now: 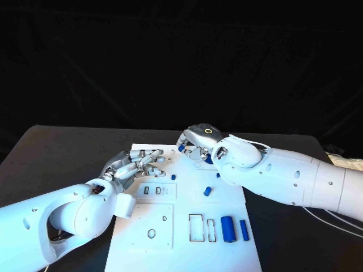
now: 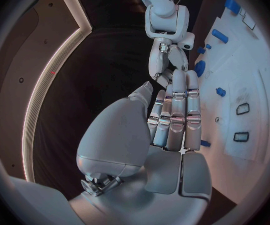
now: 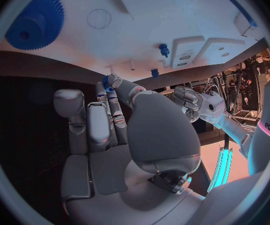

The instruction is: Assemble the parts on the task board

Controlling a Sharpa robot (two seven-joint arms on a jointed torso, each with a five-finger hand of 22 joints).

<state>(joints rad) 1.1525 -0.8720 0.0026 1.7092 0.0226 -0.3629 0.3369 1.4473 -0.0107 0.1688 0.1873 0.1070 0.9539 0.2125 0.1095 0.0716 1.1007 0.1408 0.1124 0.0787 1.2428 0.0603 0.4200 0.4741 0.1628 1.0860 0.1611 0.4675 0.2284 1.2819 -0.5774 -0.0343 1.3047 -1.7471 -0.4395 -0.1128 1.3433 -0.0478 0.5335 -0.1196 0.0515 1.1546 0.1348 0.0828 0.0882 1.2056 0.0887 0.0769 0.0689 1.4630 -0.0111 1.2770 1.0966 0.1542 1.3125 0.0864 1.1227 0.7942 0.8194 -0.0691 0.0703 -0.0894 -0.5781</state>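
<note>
And there was the white task board [image 1: 181,249] in the middle of the black table [image 1: 59,153], both arms working at its far end. The left hand [image 1: 140,164] sat at the board's 11 o'clock corner. In the left wrist view its fingers [image 2: 175,112] lay straight and close side by side, and they were holding nothing.

Over at 12 o'clock, the right hand [image 1: 199,144] hovered above the far edge. The right wrist view showed it pinching a small blue piece [image 3: 107,80] at its fingertips, the other fingers lying close alongside. A blue toothed gear wheel [image 3: 35,20] lay on the board just beside that hand.

Down the board, a short blue peg [image 1: 173,177] stood near the centre, with a stubby blue cylinder [image 1: 207,191] at its 4 o'clock, the two clearly apart. At the board's 5 o'clock lay a thick blue cylinder [image 1: 227,228], and just beside it, at its 3 o'clock, a thin blue bar [image 1: 244,229]. At the thick one's 9 o'clock were two dark-edged rectangular slots [image 1: 196,226], unfilled. A raised white block with small slots [image 1: 155,190] sat at the board's 9 o'clock, close to the left wrist.
</note>
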